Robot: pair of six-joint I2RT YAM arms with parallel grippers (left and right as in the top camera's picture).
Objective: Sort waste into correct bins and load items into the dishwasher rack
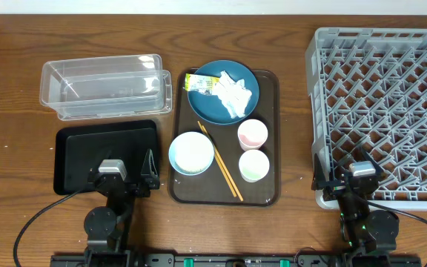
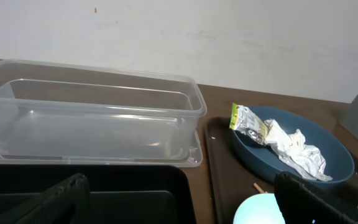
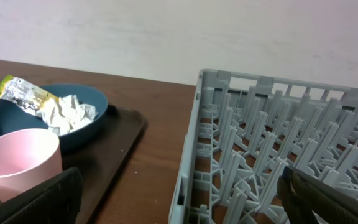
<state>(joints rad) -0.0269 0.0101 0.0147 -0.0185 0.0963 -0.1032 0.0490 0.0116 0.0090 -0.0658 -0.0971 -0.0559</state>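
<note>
Over black tray point(image 1: 71, 157): L hand point(image 2: 185, 204) spread wide

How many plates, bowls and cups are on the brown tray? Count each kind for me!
Plates: 1, the dark blue plate
Bowls: 1, the light blue bowl
Cups: 2, the pink cup and the pale green cup
Total: 4

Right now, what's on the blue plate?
A wrapper lies at the plate's upper-left rim in the overhead view, with crumpled tissue beside it across the middle. Anything beneath the tissue is covered.
</note>
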